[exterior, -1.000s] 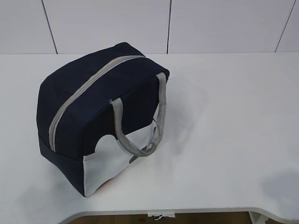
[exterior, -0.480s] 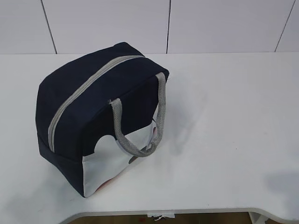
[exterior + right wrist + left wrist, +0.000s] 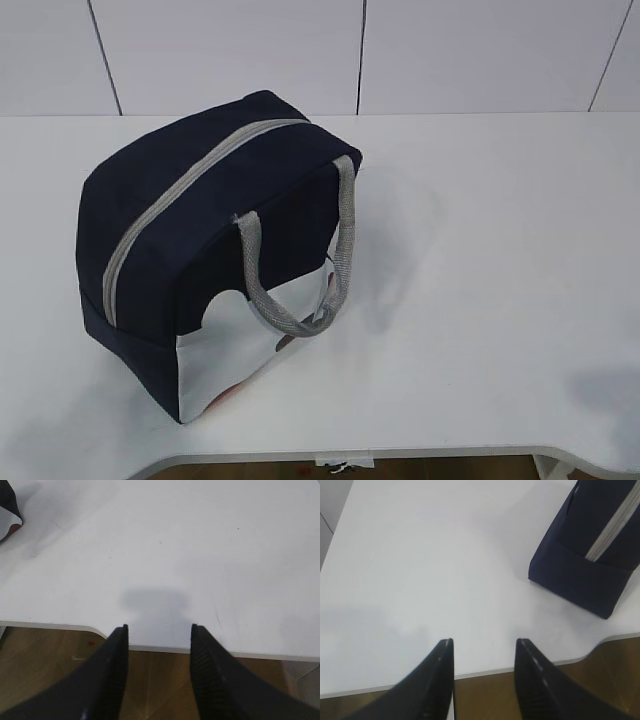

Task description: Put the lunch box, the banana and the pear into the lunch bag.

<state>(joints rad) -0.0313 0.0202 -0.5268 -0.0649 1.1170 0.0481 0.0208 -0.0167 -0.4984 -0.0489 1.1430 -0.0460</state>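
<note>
The navy lunch bag (image 3: 210,250) stands on the white table (image 3: 480,250), left of centre, its grey zipper (image 3: 180,195) shut along the top and a grey handle (image 3: 300,270) hanging over its white side panel. Its end shows in the left wrist view (image 3: 590,555) and a corner in the right wrist view (image 3: 9,505). My left gripper (image 3: 484,642) is open and empty above the table's front edge, left of the bag. My right gripper (image 3: 159,627) is open and empty above the front edge, right of the bag. The lunch box, banana and pear are out of view.
The table's front edge (image 3: 400,455) has a cut-out curve near each front corner. A white panelled wall (image 3: 360,50) stands behind the table. Brown floor (image 3: 160,680) shows below the edge.
The bag has not moved. The faint shadow on the table's front right corner has drawn back a little toward the corner.
</note>
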